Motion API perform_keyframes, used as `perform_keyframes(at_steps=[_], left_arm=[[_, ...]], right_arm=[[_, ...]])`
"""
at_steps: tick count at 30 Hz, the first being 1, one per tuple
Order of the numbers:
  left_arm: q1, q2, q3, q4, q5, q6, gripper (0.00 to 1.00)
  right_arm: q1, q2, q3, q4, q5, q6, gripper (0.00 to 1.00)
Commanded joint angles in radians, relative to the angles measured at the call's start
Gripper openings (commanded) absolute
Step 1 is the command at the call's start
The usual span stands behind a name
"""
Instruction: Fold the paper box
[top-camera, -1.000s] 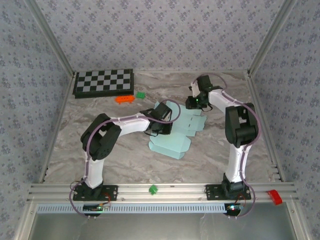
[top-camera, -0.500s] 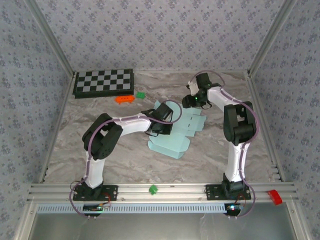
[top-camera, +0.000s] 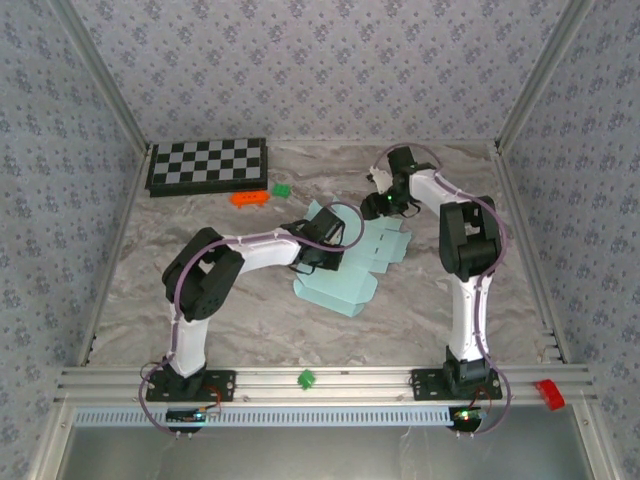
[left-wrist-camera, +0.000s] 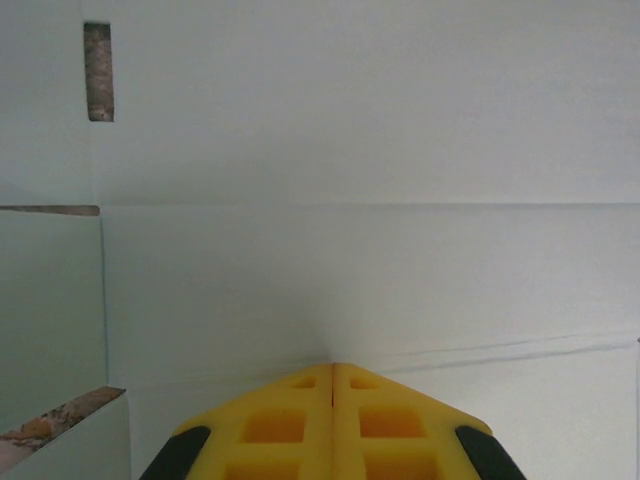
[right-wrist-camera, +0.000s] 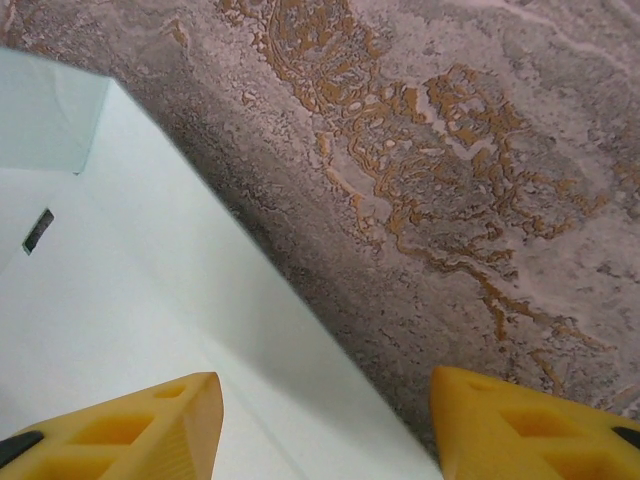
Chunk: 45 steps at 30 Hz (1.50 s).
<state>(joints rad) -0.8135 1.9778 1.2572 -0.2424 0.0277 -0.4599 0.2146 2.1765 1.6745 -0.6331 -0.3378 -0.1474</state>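
While the left gripper (left-wrist-camera: 332, 368) presses its yellow fingertips, closed tight against each other, onto the paper box (top-camera: 345, 275), the card under them reads as plain pale mint, creased with fold lines and cut by a narrow slot (left-wrist-camera: 98, 72) through which the marbled table (top-camera: 240, 310) shows. Nothing is pinched between those fingers; they only bear down on the sheet. From above, the left gripper (top-camera: 318, 260) sits on the sheet's left part, and the box lies partly folded in the middle of the table, between the two arms, with its tabbed flaps spread toward the right.

In the right wrist view the right gripper (right-wrist-camera: 325, 400) has its jaws standing well apart and holds nothing; one yellow finger hangs over the card, the other over bare table, with the box's edge running diagonally between them. A small slot (right-wrist-camera: 38, 230) is cut in that part of the sheet too.

Compared with a second ago, the right gripper (top-camera: 378, 206) has widened from a much narrower setting and has drawn slightly back and to the left, away from the far right flap, its elbow swinging inward with it. The left arm has kept its place on the card, and the box's near left corner has shifted only slightly. The checkered board (top-camera: 207, 165) at the far left has not moved
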Motion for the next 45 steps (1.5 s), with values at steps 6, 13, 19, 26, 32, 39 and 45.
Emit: perform_keyframes(at_steps=[6, 13, 19, 26, 32, 39, 45], left_arm=[[0.001, 0.012, -0.050, -0.115, -0.056, 0.027, 0.00], [0.002, 0.010, -0.048, -0.114, -0.057, 0.026, 0.00], [0.001, 0.011, -0.044, -0.113, -0.057, 0.025, 0.00], [0.002, 0.012, -0.040, -0.115, -0.058, 0.021, 0.00], [0.002, 0.013, -0.038, -0.118, -0.059, 0.020, 0.00], [0.001, 0.014, -0.036, -0.122, -0.060, 0.018, 0.00], [0.002, 0.013, -0.032, -0.126, -0.064, 0.018, 0.00]], right_arm=[[-0.011, 0.087, 0.157, -0.156, -0.059, -0.067, 0.59], [-0.011, 0.154, 0.244, -0.253, -0.098, -0.107, 0.59], [-0.011, 0.179, 0.277, -0.288, -0.114, -0.119, 0.58], [-0.011, 0.170, 0.279, -0.308, -0.149, -0.135, 0.51], [-0.012, 0.148, 0.270, -0.316, -0.161, -0.152, 0.46], [-0.012, 0.093, 0.235, -0.301, -0.179, -0.164, 0.43], [-0.012, 0.060, 0.222, -0.308, -0.185, -0.179, 0.39]])
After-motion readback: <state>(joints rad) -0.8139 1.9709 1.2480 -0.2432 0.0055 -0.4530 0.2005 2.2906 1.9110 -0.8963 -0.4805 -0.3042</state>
